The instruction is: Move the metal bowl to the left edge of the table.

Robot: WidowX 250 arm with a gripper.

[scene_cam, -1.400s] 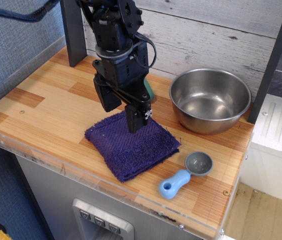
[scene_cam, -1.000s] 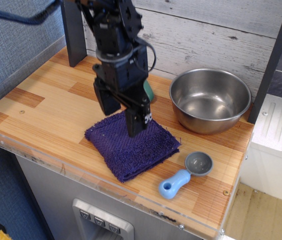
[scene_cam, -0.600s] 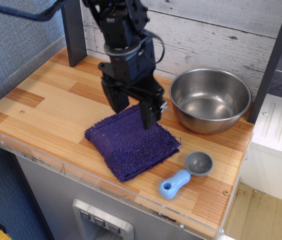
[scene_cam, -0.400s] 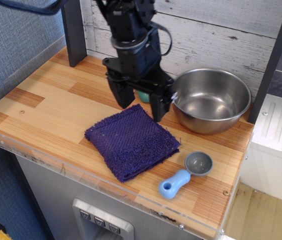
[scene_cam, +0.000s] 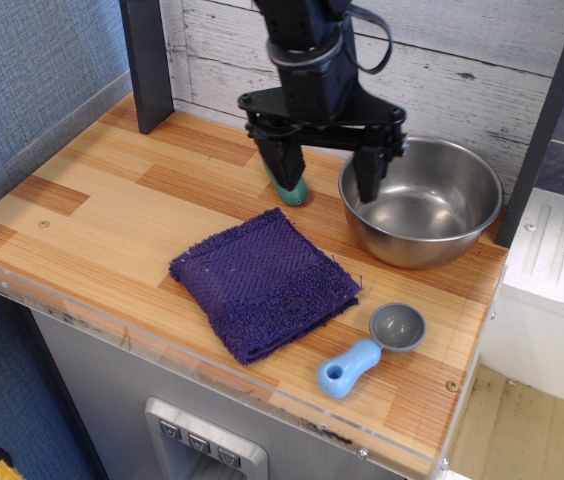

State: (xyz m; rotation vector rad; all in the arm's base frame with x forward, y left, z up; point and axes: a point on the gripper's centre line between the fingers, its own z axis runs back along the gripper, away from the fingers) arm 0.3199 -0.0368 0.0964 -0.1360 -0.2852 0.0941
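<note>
The metal bowl [scene_cam: 420,202] is large, round and shiny, and stands at the back right of the wooden table [scene_cam: 92,200]. My gripper [scene_cam: 324,178] is open wide and empty. It hangs above the table just left of the bowl. Its right finger [scene_cam: 367,172] is over the bowl's left rim, and its left finger [scene_cam: 280,162] is over the wood in front of a small teal object [scene_cam: 291,189]. I cannot tell whether the right finger touches the rim.
A purple cloth [scene_cam: 264,282] lies at the middle front. A blue-handled scoop with a grey cup [scene_cam: 372,350] lies at the front right. A dark post [scene_cam: 146,62] stands at the back left, another post [scene_cam: 547,115] at the right.
My gripper has moved from above the purple cloth up and to the right, toward the bowl's left rim, turning and opening wider. The bowl, cloth and scoop have not moved.
</note>
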